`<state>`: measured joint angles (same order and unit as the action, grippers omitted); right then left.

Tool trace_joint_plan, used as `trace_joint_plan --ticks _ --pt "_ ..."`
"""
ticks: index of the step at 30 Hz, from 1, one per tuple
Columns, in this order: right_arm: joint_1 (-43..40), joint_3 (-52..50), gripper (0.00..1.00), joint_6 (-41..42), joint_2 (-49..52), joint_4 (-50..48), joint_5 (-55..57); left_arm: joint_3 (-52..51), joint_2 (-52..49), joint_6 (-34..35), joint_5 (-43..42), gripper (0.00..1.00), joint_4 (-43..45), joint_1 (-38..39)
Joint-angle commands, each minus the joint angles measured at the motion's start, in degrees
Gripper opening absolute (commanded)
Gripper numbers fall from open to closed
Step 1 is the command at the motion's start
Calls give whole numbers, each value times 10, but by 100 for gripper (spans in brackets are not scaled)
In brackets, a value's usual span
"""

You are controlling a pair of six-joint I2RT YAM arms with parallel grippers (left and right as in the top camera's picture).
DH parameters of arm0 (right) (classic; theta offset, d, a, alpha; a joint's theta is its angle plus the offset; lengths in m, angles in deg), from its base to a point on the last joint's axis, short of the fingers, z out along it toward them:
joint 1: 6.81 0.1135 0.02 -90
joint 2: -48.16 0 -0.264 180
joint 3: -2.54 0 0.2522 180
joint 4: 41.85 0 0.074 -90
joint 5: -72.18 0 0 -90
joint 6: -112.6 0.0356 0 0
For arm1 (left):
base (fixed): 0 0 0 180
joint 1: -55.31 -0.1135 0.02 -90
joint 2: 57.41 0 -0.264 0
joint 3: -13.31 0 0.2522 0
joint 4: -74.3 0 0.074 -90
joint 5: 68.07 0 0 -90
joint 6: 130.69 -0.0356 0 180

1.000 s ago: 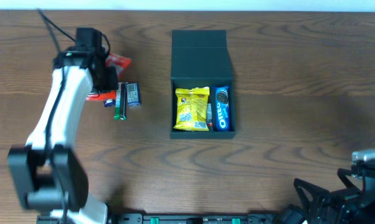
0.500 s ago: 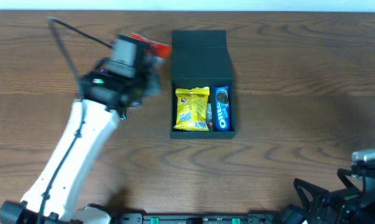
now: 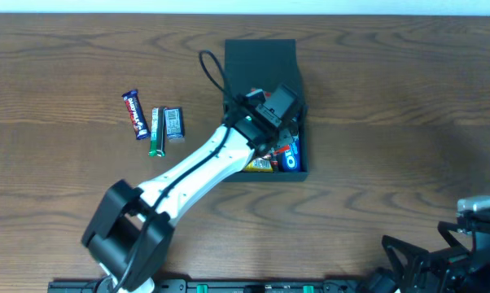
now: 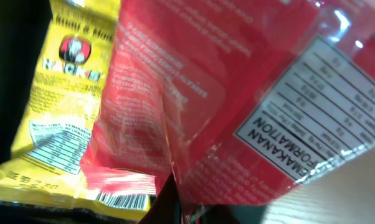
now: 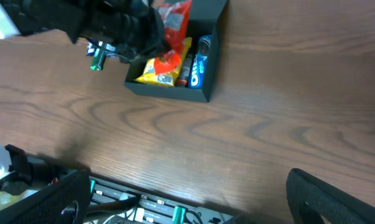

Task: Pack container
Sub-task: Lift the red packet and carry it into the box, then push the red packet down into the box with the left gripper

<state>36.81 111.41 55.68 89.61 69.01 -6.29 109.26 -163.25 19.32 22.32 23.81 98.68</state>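
Swung over from the left, left fingers (image 4: pixel 166 205) clamp a red packet (image 4: pixel 237 81) over the container's (image 3: pixel 261 59) yellow packet (image 4: pixel 63 118); right fingers (image 5: pixel 337 199) apart.

Your left arm (image 3: pixel 198 163) stretches from the near-left edge diagonally up to the container (image 3: pixel 261 57). Its wrist sits over the open compartment and hides most of what lies inside (the fingers are covered too, so you cannot read them from here). A bit of red wrapper (image 3: pixel 267 151) peeks out under the wrist, next to the lower edge of the yellow packet (image 3: pixel 260 165) and the blue Oreo pack (image 3: pixel 290 153). The lid flap lies open on the far side. Left of the box, close together, lie a blue-and-red bar (image 3: pixel 133 114), a green stick (image 3: pixel 155 134) and a silver-blue packet (image 3: pixel 173 124). Your right arm (image 3: pixel 473 228) rests at the near-right corner.
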Motion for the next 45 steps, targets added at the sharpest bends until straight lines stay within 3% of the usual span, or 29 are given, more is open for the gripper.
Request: trace_joint_plan --ticks 1,21,22,23,24,25,29,30,34,37,40,45 --pt "-5 0 99 8 -3 2 0 2 -18 66 16 6 3 -2" --pt "-5 0 99 8 -3 2 0 2 -28 45 -13 6 -24 43" --pt "-5 0 99 8 -3 2 0 2 -28 32 -14 11 -24 43" --pt "-5 0 100 8 -3 2 0 2 -28 20 -15 28 -24 43" --pt "-5 0 99 8 -3 2 0 2 -28 3 -16 37 -23 43" --pt "-5 0 99 8 -3 2 0 3 -27 -10 -16 39 -24 43" --pt "-5 0 99 7 -3 2 -4 19 -14 -67 -21 71 -24 43" --pt "-5 0 99 7 -3 2 -4 29 -4 -89 -14 74 -22 43" --pt "-5 0 99 7 -3 2 -5 47 27 -165 15 71 -6 43" --pt "-5 -1 99 7 -3 2 -4 48 47 -272 17 29 40 43" --pt "-5 -11 99 7 -3 2 -4 48 41 -318 30 6 62 43" --pt "-5 -46 99 8 -3 2 -5 47 -7 -333 40 6 51 41"
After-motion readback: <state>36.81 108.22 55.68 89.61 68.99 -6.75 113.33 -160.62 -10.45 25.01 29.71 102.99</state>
